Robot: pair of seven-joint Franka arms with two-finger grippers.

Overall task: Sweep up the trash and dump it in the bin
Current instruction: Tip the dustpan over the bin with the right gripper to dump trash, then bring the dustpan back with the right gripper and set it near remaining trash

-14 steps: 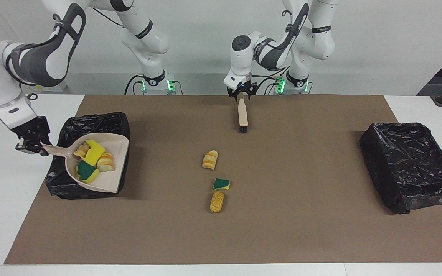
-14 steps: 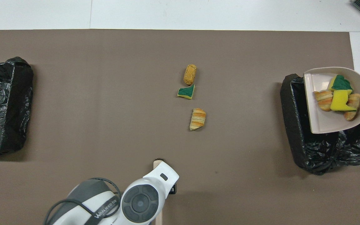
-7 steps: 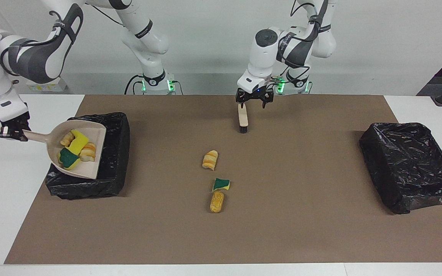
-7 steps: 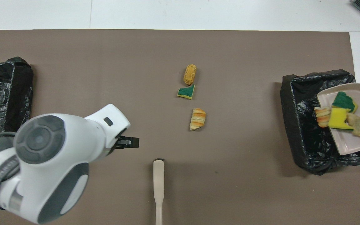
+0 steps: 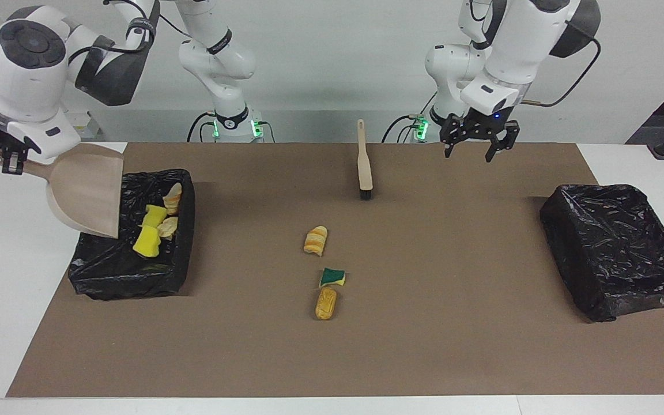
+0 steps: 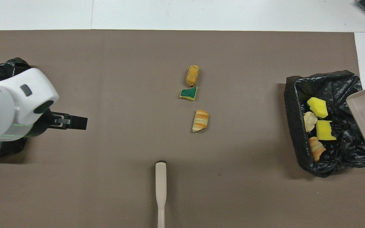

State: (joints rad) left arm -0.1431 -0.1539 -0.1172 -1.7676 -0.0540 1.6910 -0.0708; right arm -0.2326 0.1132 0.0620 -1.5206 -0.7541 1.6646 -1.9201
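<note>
Right gripper (image 5: 11,163) clamped on the handle of the beige plastic dustpan (image 5: 87,193), tipped mouth-down over the black bag-lined bin (image 5: 173,271) at the right arm's end of the brown mat (image 5: 436,346); four scraps, yellow sponge bits and pale bread chunks (image 5: 157,227), lie inside it; risk: the pan's lip hangs over the bin's outer rim, so swinging it away low could snag the liner or drag the bin.

Left gripper (image 5: 475,144) empty, fingers apart, up over its own end of the mat; the beige wooden brush (image 5: 363,164) lies untouched at the edge nearest the robots; three scraps remain mid-mat: striped roll (image 5: 315,240), green-and-yellow sponge (image 5: 332,278), tan roll (image 5: 326,304); risk: round rolls may skid away under the brush; a second lined bin (image 5: 617,248) sits unused.

Versus earlier: pan was level and loaded, now emptied; left gripper was at the brush handle, now well away toward its own end.
</note>
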